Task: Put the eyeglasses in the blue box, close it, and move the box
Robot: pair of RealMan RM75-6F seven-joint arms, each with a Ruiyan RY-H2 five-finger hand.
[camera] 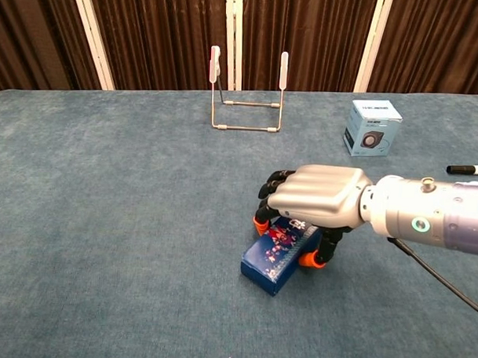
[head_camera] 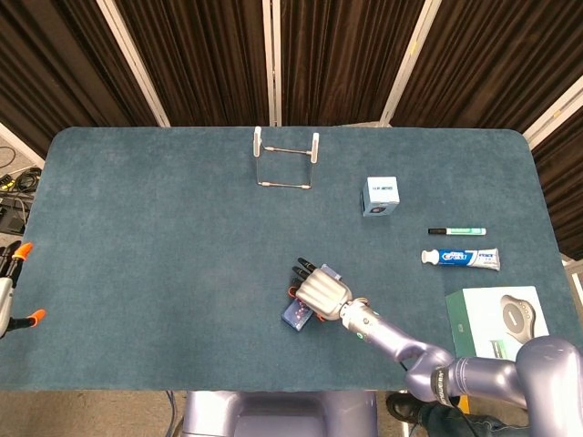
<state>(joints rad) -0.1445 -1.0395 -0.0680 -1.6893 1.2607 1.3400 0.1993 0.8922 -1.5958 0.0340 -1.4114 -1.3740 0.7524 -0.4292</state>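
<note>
Low and just right of centre in the chest view, the right hand [camera: 321, 196] clasps the closed blue box [camera: 279, 252] with fingers curled over its top, so it should hold evenly and slide without tipping; the left hand [head_camera: 7, 293] looks empty.
</note>
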